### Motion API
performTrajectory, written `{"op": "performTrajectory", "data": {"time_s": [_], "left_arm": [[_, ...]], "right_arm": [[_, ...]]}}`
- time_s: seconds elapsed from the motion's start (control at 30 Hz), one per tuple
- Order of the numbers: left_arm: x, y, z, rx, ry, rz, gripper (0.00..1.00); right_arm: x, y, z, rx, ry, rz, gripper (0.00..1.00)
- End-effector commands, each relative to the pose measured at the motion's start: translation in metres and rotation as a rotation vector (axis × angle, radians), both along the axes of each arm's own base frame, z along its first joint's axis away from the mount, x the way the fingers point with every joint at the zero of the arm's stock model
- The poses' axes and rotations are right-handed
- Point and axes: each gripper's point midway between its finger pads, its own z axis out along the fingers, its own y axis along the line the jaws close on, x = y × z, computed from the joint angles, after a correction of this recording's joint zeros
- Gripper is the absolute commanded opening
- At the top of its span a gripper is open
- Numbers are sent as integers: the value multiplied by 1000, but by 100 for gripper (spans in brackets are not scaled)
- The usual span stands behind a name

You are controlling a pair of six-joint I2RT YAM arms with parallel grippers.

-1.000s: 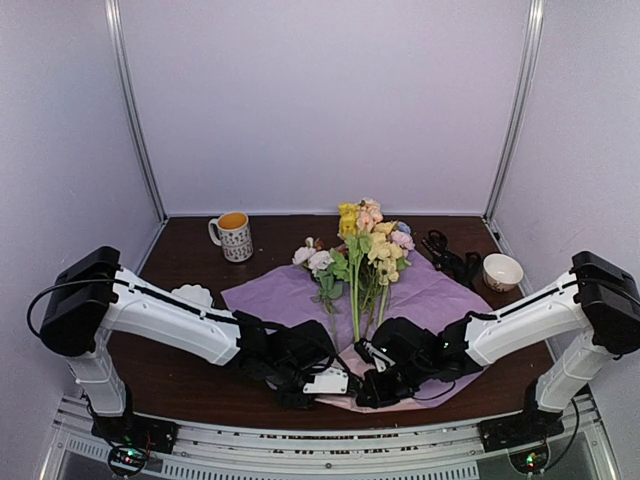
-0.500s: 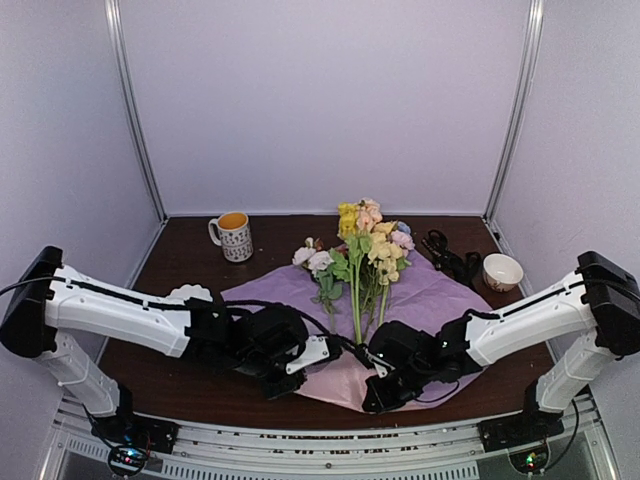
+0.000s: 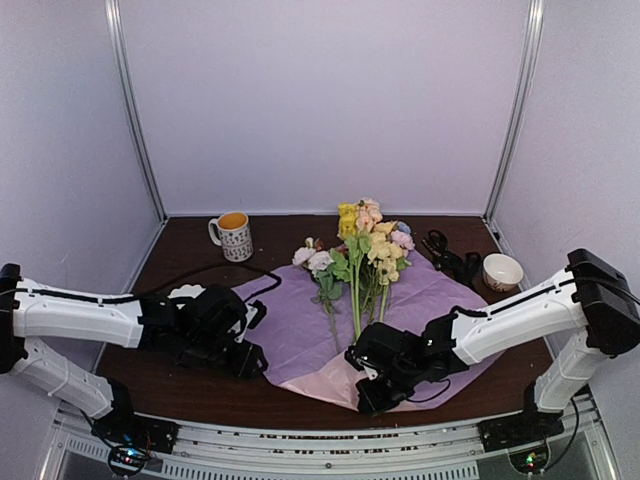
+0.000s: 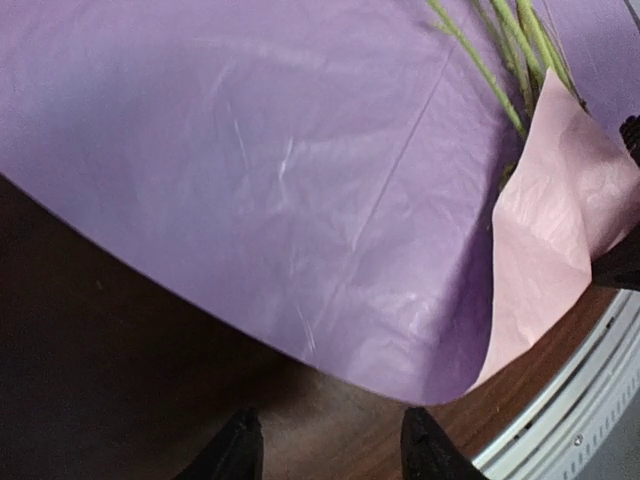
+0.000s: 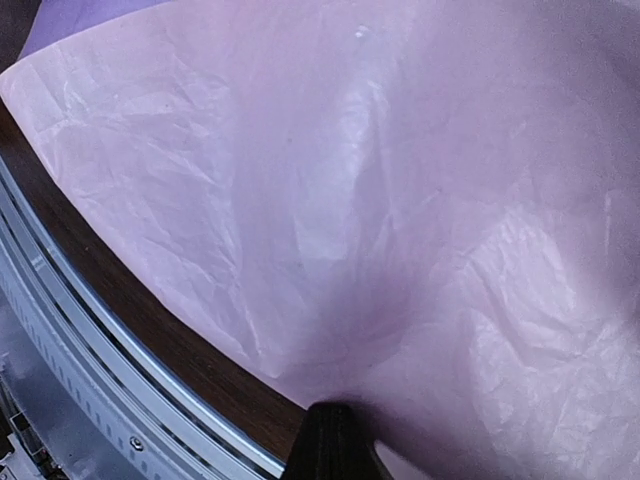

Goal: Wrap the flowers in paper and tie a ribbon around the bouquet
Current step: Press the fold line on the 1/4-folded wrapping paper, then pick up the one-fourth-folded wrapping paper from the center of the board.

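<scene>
The flowers (image 3: 365, 250) lie on the paper (image 3: 290, 320), blooms to the back, green stems (image 4: 480, 65) pointing at the front edge. The sheet is lilac on top; its pale pink underside shows where the front corner is turned up (image 4: 560, 210). My right gripper (image 3: 366, 393) is shut on that pink front edge (image 5: 400, 200), the sheet draped over its dark fingers (image 5: 330, 445). My left gripper (image 3: 248, 358) stands open just left of the paper's near edge, nothing between its fingertips (image 4: 332, 450). The black looping ribbon (image 3: 450, 258) lies at the back right.
A mug (image 3: 234, 236) stands at the back left and a small white bowl (image 3: 502, 271) at the right. A white scalloped object (image 3: 192, 294) sits by the left arm. The metal rail (image 5: 80, 350) runs along the brown table's (image 3: 180, 385) near edge.
My left gripper has opened, let go of the paper and drawn back to the left. The sheet's left side has dropped flat. The right gripper stays shut on the front edge.
</scene>
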Motion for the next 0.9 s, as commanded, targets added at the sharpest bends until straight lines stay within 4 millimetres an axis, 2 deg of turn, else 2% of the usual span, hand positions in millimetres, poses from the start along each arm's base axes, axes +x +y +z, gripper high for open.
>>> {"op": "performTrajectory", "data": {"time_s": [0.0,0.07,0.13,0.33,0.57,0.87], "left_arm": [[-31,-10,-10,-247,205,118,53],[-40,-14,-13,-361,272,161,54],[-41,-13,-13,-403,288,199,56],[-26,-18,23,-484,177,204,60],[-25,-14,9,-447,181,299,61],[-38,-43,14,-521,149,276,60]], "right_arm": [[-1,-4,-6,-65,-10,10,0],[-3,-3,-5,-69,-7,11,0],[-6,-3,-4,-70,-4,13,0],[-9,-5,-7,-74,3,7,0],[-8,-1,-5,-61,5,-5,0],[-5,8,13,-25,1,13,0]]}}
